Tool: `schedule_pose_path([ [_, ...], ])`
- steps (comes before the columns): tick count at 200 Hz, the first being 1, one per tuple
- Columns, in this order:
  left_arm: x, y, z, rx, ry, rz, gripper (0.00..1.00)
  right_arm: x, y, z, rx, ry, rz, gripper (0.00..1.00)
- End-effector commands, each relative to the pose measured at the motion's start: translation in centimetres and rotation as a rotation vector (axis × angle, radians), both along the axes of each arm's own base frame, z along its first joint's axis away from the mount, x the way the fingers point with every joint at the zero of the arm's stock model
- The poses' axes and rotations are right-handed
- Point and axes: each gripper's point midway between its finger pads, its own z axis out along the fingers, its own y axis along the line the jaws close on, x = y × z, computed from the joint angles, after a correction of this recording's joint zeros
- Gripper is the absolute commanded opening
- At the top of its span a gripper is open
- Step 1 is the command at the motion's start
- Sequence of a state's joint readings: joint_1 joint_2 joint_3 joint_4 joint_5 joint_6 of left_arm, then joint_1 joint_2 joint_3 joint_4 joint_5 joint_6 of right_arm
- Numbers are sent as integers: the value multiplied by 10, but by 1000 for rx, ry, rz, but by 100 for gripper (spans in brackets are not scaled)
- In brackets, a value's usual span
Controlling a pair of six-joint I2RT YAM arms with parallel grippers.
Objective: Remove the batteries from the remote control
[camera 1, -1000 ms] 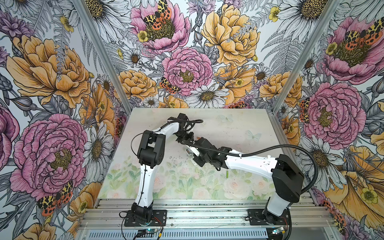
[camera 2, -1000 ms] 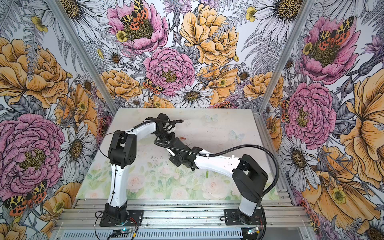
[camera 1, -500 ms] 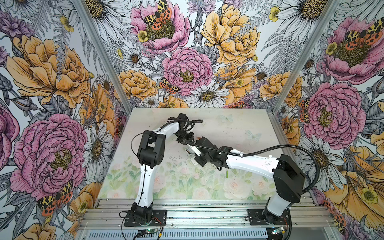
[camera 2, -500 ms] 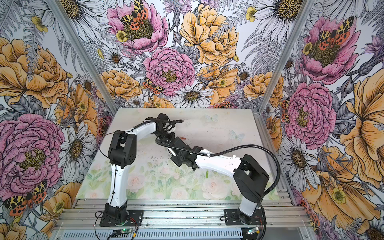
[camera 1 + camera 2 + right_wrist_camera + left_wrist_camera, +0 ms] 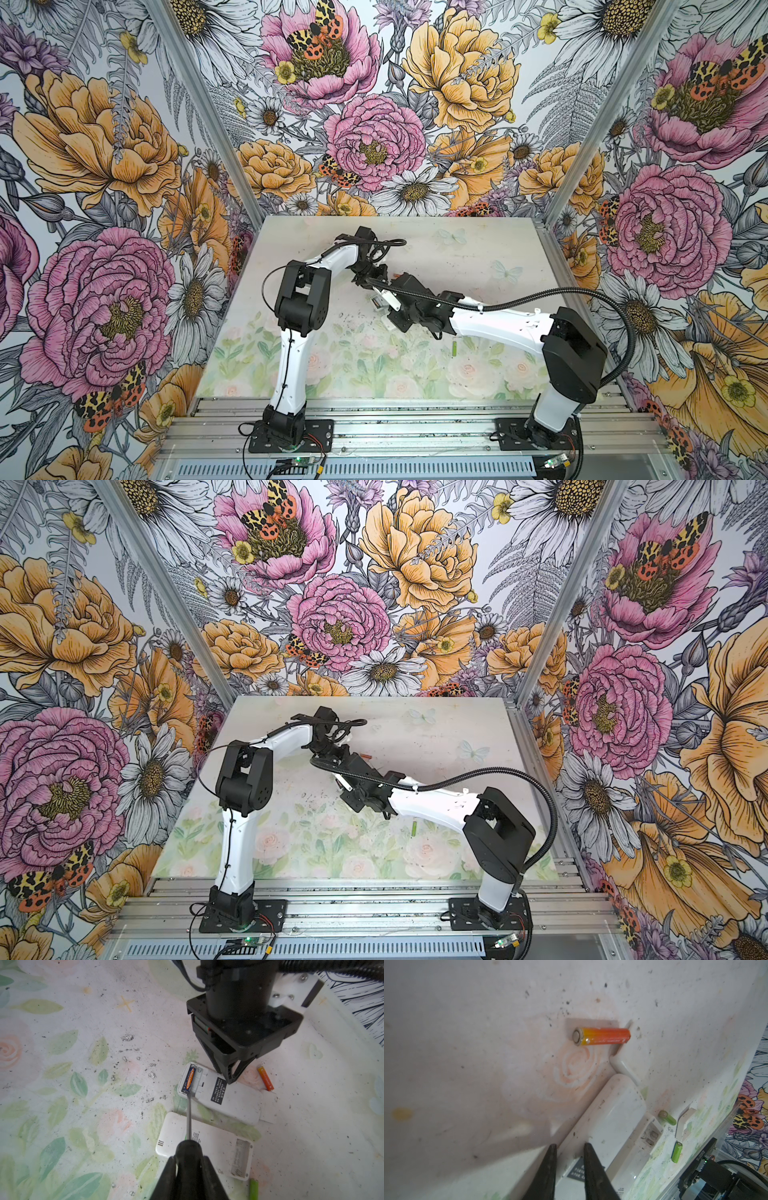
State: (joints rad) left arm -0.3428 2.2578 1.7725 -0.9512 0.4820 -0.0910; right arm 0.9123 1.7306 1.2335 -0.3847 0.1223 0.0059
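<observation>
Tabletop [image 5: 478, 257] printed with pale roses and leaves, speckled with dark grit, boxed in by flower-papered walls [image 5: 374, 137]. Contents, front to back:

- Green battery [image 5: 677, 1152] and other green battery [image 5: 667, 1118]: loose on the table, apart from each other, just beside the open end of the nearer remote. One of the pair visible in both top views, just in front of the right forearm.
- Right gripper [image 5: 189, 1159]: jaws clamped on the black handle of the screwdriver [image 5: 189, 1148]. Shaft passing over the nearer remote, tip at the rim of the far remote's battery bay. Contact with the cell there not discernible.
- Nearer remote [image 5: 216, 1147]: white, face down, bay uncovered and empty.
- Far remote [image 5: 234, 1101]: white, face down, dark label on the back, bay uncovered at the end toward the screwdriver.
- Dark battery [image 5: 188, 1080]: blue-black with an orange label, seated in one slot of that bay, neighbouring slot empty.
- Left gripper [image 5: 230, 1079] [image 5: 570, 1147]: tips down on the far remote beside the label, at its long edge. Jaws a narrow gap apart, nothing pinched between.
- Orange battery [image 5: 265, 1078] [image 5: 602, 1037]: loose on the table beyond the far remote, one end against or just beside a loose white cover [image 5: 623, 1066].
</observation>
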Motion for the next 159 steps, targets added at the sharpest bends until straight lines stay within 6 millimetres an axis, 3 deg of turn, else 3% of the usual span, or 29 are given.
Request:
schedule_pose_path([
  [1, -10, -1, 1, -12, 26, -7, 24, -1, 16, 10, 77, 35, 50, 0],
  [30, -13, -3, 1, -22, 30, -10, 24, 2, 22, 1, 134, 71, 40, 0],
  [58, -17, -2, -1, -34, 38, 0, 24, 6, 31, 9, 249, 82, 12, 0],
  [80, -18, -1, -2, -45, 43, 13, 24, 6, 34, 2, 330, 100, -28, 0],
  [111, -20, 1, -1, -48, 43, 21, 23, 6, 25, -13, 430, 104, -129, 0],
  [133, -22, 5, -3, -51, 55, 32, 23, 10, 17, -28, 384, 99, -192, 0],
  [159, -17, 11, 3, -54, 45, 53, 23, 16, 6, -21, 363, 43, -239, 0],
])
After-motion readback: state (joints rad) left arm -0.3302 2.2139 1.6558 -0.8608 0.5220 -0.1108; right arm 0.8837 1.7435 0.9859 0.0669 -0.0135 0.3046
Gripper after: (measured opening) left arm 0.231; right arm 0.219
